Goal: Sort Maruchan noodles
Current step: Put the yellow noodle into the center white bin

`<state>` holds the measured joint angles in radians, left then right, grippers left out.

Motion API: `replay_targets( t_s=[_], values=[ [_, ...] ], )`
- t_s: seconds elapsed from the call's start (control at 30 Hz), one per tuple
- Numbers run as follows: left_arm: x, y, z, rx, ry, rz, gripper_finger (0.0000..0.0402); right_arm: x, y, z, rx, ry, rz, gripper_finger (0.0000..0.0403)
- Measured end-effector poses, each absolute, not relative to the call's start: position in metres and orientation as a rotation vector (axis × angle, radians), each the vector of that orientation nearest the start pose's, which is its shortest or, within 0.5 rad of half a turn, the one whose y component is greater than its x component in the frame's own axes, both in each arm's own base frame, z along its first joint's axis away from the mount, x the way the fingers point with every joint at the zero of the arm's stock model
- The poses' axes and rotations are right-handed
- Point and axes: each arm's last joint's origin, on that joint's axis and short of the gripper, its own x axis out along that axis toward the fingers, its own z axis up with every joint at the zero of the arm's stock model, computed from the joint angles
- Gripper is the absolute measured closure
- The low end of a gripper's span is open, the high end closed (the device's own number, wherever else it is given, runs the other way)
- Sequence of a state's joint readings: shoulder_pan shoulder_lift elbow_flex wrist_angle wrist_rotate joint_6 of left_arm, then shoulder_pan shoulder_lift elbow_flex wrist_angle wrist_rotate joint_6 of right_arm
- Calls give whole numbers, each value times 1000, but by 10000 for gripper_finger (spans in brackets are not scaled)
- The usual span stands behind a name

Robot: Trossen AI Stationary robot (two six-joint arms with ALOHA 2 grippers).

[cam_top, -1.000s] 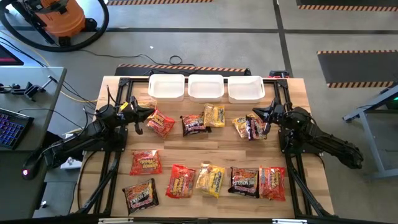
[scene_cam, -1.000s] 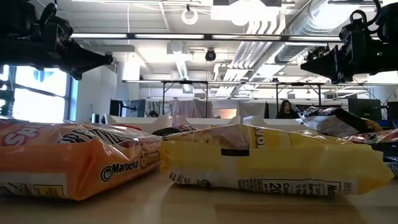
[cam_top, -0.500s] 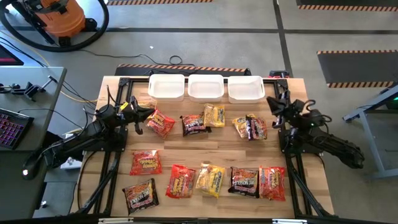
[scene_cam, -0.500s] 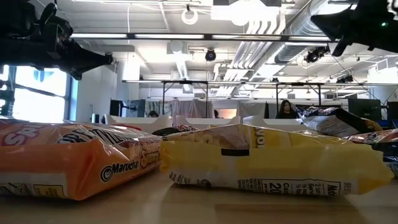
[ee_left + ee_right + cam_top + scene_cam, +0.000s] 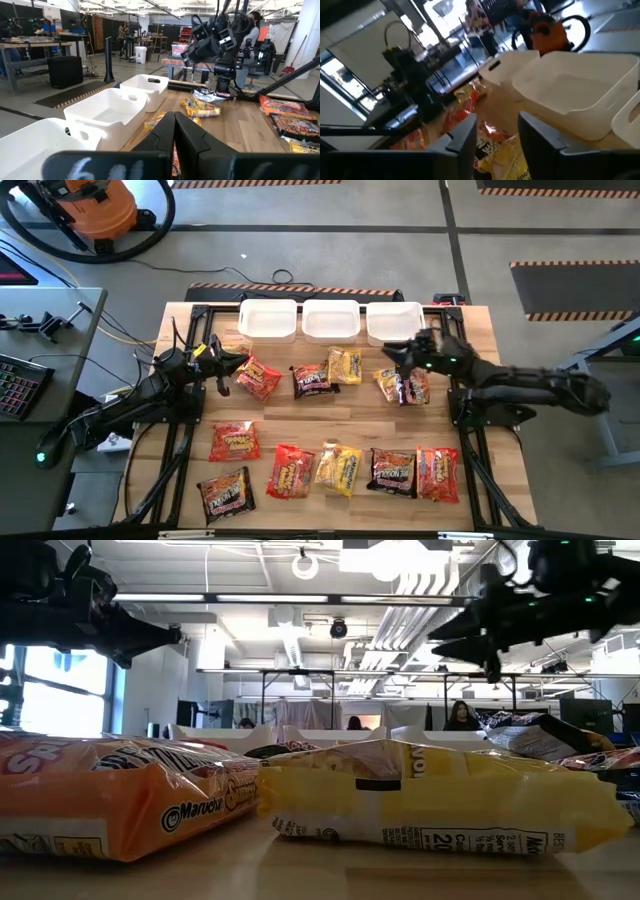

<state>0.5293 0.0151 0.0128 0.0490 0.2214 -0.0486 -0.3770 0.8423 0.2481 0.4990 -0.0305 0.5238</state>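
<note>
Maruchan noodle packets lie flat on the wooden table in two loose rows. The far row holds a red one (image 5: 258, 377), a dark one (image 5: 311, 379), a yellow one (image 5: 345, 365), and a yellow (image 5: 384, 383) and dark (image 5: 412, 385) pair. The near row has several more, among them a yellow one (image 5: 339, 469). My right gripper (image 5: 388, 352) (image 5: 496, 136) hovers open and level above the yellow and dark pair, in front of the right bin. My left gripper (image 5: 240, 361) (image 5: 174, 135) waits shut by the red packet at the far left.
Three white bins (image 5: 268, 320) (image 5: 331, 320) (image 5: 395, 322) stand side by side along the far edge. Black frame rails (image 5: 180, 450) run along the table's left and right sides. Bare wood lies between the two rows of packets.
My right gripper has risen, then swung toward the table's left, out over the yellow and dark pair by the right bin. It has rolled about its own line and its fingers have opened. No packet has moved.
</note>
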Motion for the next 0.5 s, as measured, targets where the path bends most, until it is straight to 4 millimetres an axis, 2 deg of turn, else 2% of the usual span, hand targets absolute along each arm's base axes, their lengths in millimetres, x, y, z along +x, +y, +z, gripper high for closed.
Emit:
replay_targets(
  t_s=[0.23, 0.37, 0.5],
  values=[
    [87, 44, 171, -31, -51, 307, 399, 225, -61, 205, 633, 289, -500, 178],
    [87, 44, 171, -31, -51, 307, 399, 260, -60, 204, 709, 473, -620, 159],
    [87, 44, 171, -31, -51, 307, 399, 287, -63, 194, 783, 649, -721, 157]
  ],
)
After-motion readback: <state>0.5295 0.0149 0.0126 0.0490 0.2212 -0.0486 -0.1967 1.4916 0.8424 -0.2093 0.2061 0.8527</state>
